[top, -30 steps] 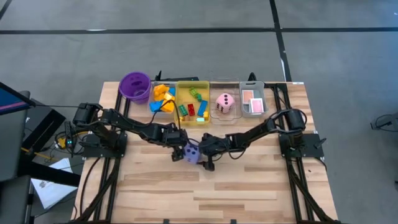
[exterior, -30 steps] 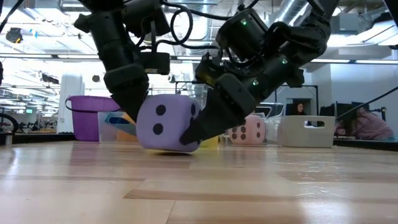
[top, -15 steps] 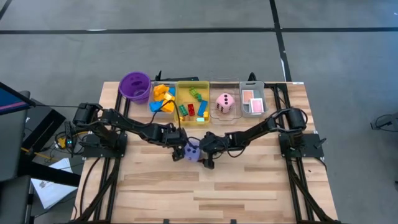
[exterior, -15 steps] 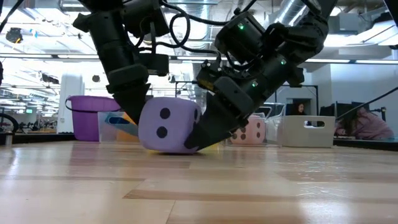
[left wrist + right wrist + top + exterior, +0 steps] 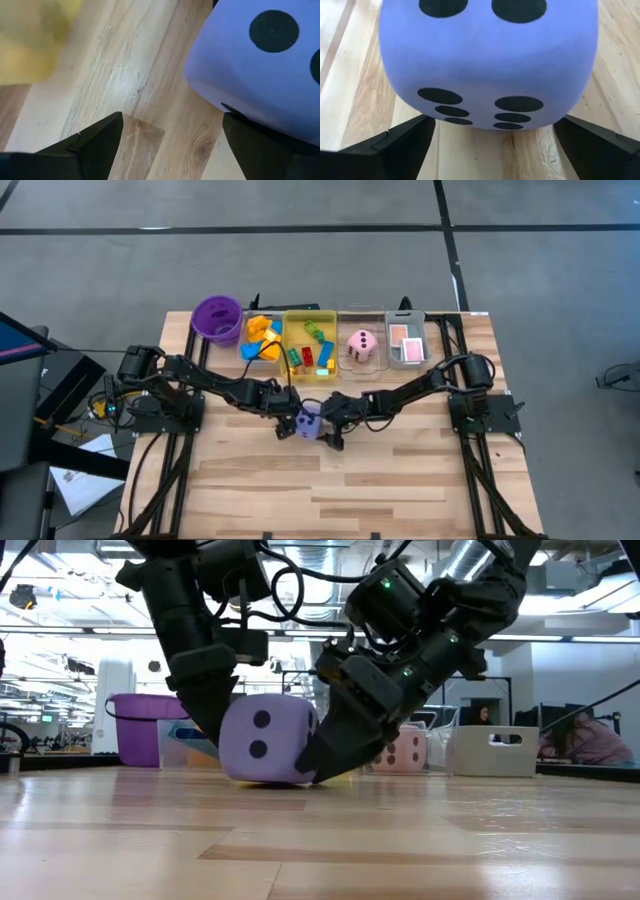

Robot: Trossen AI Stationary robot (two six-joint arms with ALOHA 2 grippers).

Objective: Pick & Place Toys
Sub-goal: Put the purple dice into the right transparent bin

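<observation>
A purple soft die (image 5: 310, 423) with black dots stands on the wood table at its middle, its underside on the boards (image 5: 265, 778). My left gripper (image 5: 292, 422) is open at the die's left side. Only one of its fingers is at the die (image 5: 260, 60). My right gripper (image 5: 333, 430) is open at the die's right side. The die's six-dot face (image 5: 480, 112) fills the space ahead of its two fingers. Along the far edge, trays hold a pink die (image 5: 362, 345), coloured bricks (image 5: 310, 350) and pink-backed cards (image 5: 406, 337). My left gripper touches the die with one open finger (image 5: 265, 150) only, laid against the upper half of the die's left side (image 5: 235, 102). It slants down from the table's left. The other finger (image 5: 95, 145) stands over bare wood. My right gripper meets the die's lower right edge (image 5: 305, 762) with a finger (image 5: 335, 745), slanting down from the table's right. The die is wider than the gap between the fingers (image 5: 405, 142) and sits ahead of them, on the table.
A purple round cup (image 5: 217, 318) stands at the far left. Beside it are a clear tray of yellow and orange bricks (image 5: 262, 335), a yellow tray (image 5: 290, 330) and two clear trays (image 5: 383, 330). Bare wood (image 5: 330, 490) lies toward the near edge.
Both wrists have rolled a little without shifting place. The purple die has rocked slightly between the two grippers and sits nearly level again on the same spot.
</observation>
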